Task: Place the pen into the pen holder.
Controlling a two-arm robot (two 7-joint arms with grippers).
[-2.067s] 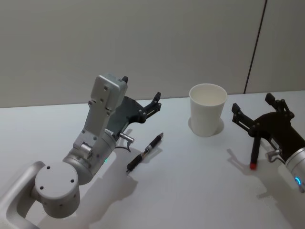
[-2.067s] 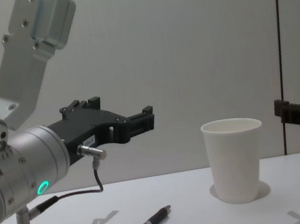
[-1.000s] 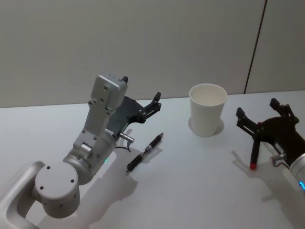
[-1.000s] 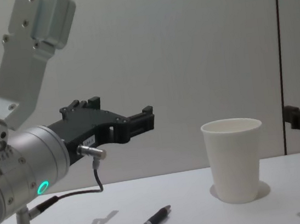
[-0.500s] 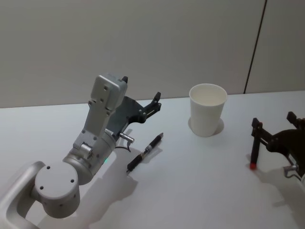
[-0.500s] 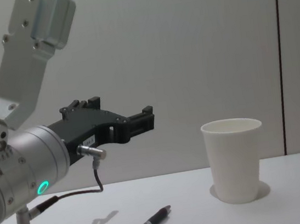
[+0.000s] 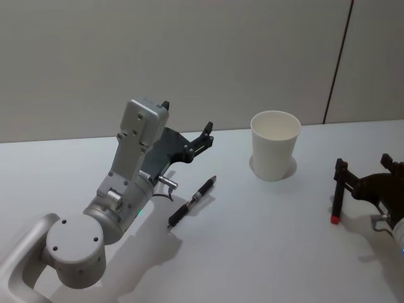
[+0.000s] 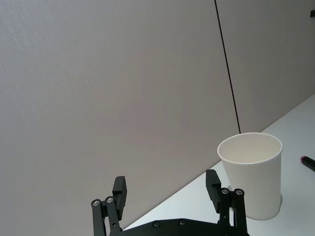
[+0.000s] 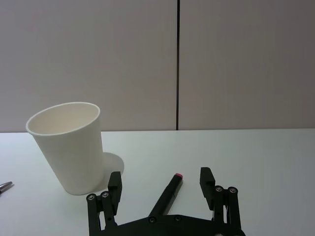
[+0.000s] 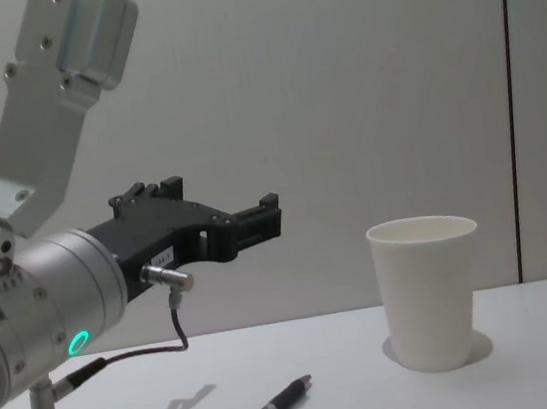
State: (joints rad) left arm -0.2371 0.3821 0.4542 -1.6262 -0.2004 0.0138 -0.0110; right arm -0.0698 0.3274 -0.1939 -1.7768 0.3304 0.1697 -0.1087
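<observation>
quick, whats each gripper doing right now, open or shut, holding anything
Left gripper: open, holding nothing.
Right gripper: open, holding nothing; the red-tipped pen lies close by it, not gripped.

Your left gripper (image 7: 187, 116) hangs spread above the table (image 7: 252, 259), black pen (image 7: 192, 202) lying just beside it. The pen holder (image 7: 274, 154) stands upright. Your right gripper (image 7: 363, 162), spread, sits by the red-tipped pen (image 7: 337, 199).

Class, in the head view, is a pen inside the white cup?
No, the black pen and the red-tipped pen both lie on the table, outside the white cup.
</observation>
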